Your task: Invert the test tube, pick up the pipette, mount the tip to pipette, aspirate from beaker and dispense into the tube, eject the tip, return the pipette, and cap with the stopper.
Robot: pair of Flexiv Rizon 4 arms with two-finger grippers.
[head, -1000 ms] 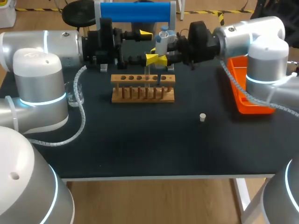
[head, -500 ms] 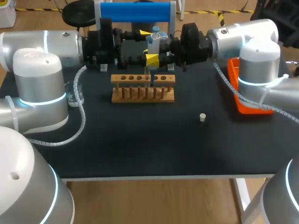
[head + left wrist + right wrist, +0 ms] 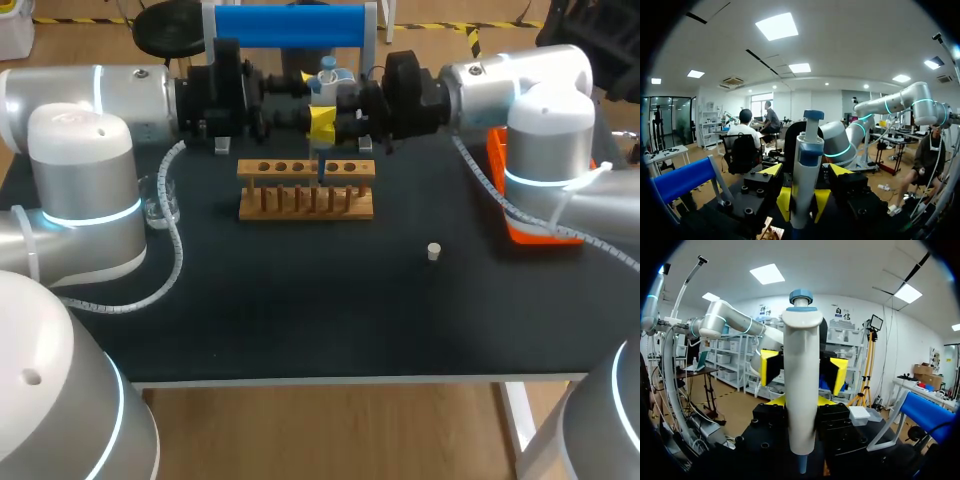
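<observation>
Right pincer (image 3: 801,401) clenched on pipette (image 3: 801,355) (upright), above wooden rack (image 3: 305,200), beaker (image 3: 160,203) well apart

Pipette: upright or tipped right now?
Upright. The pipette stands vertical in the right claw, blue-capped end up, narrow end pointing down.

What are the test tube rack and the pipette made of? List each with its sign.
Test tube rack: wood, unpainted and matte, judging by its tan colour and dowel posts.
Pipette: likely moulded plastic, given its smooth white body with a soft sheen and its blue plunger button.
</observation>
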